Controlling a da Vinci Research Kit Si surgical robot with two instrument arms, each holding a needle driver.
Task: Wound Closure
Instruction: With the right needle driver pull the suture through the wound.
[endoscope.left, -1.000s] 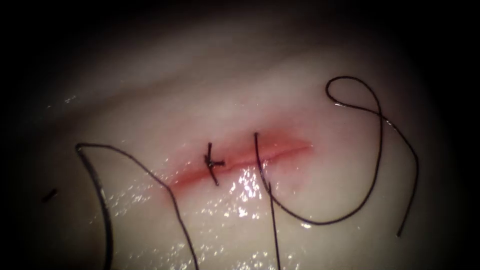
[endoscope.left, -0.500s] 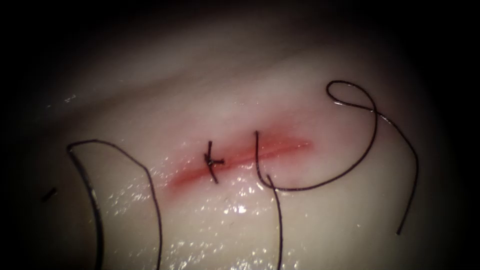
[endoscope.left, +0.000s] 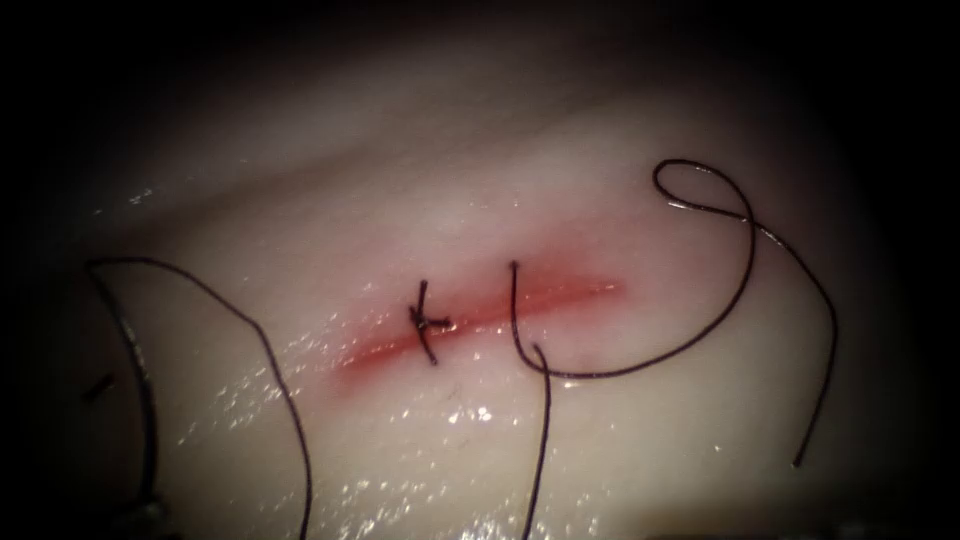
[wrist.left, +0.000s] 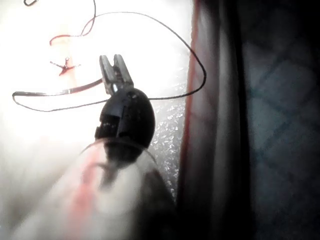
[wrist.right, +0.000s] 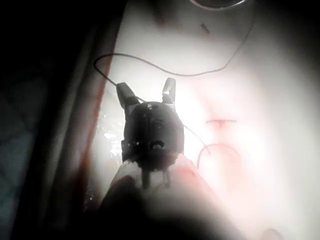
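Note:
The cut runs across the pale tissue, edged with red fluid. A tied stitch crosses it at the middle. To that stitch's right a second pass of thread crosses the cut and is not knotted. The curved needle lies over the tissue far left of the cut, not in the tissue. My left tool is shut on the needle near its lower end. My right tool stands open and holds nothing. It hovers above the tissue.
The long thread loops right of the cut and ends free. A short cut bit of thread lies at the far left. The tissue's edge drops to a dark surround.
The needle and its trailing thread have shifted left. The slack loop below the second pass has drawn up close to the cut.

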